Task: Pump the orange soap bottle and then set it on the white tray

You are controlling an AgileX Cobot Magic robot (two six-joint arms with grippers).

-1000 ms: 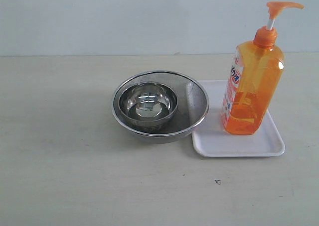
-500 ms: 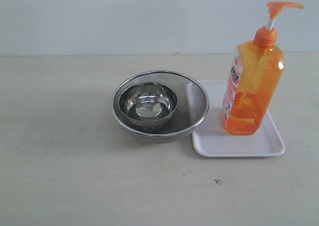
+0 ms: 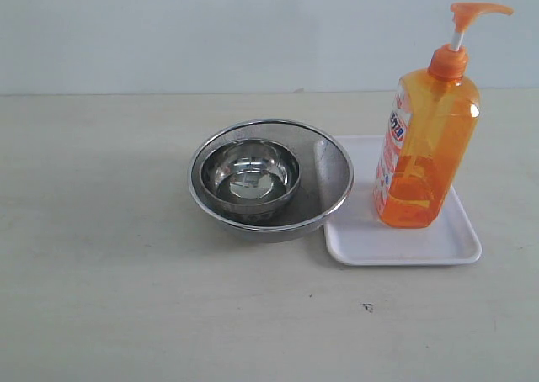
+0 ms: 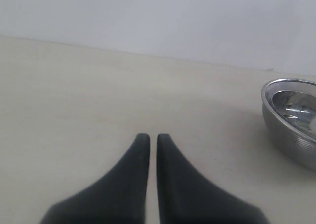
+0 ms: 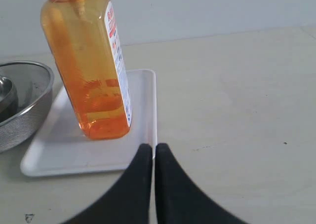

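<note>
- On the white tray [image 3: 404,249], the orange soap bottle [image 3: 425,155] stands upright (pump head [image 3: 476,12] raised).
- Just beside the tray, a large steel bowl [image 3: 333,184] holds a smaller steel bowl [image 3: 250,173].
- My right gripper [image 5: 149,147] is clenched on nothing, near the tray's edge and apart from the bottle.
- My left gripper [image 4: 148,137] is likewise clenched and empty, over the bare surface [image 4: 74,95].

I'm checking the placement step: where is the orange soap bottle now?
The orange soap bottle stands upright on the white tray, right side of the exterior view, beside the nested steel bowls.
</note>
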